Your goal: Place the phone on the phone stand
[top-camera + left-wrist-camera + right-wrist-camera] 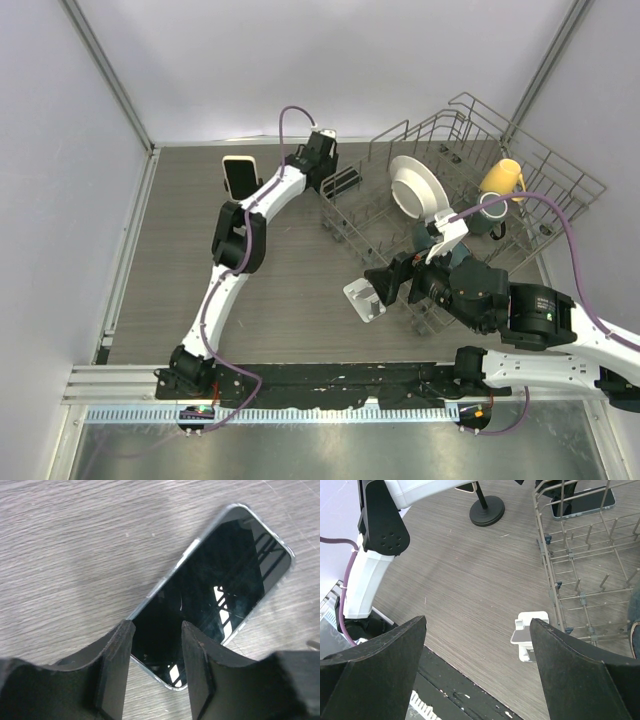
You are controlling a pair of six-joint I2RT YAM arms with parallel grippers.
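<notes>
**Bits You Can't See**

From the left wrist, the near end of the phone (pixel 215 590) is partly hidden behind the left fingers (pixel 116 670). I can't tell if they touch it. The bottom edge cuts those fingers off. From the right wrist, rack (pixel 547 565) wires cross the phone. The right edge cuts the rack off. The black stand (pixel 487 511) loses its top at the top edge. One of the right fingers (pixel 580 675) hides a corner of the white stand (pixel 526 636).

No text, label, brand or number can be read anywhere.
</notes>
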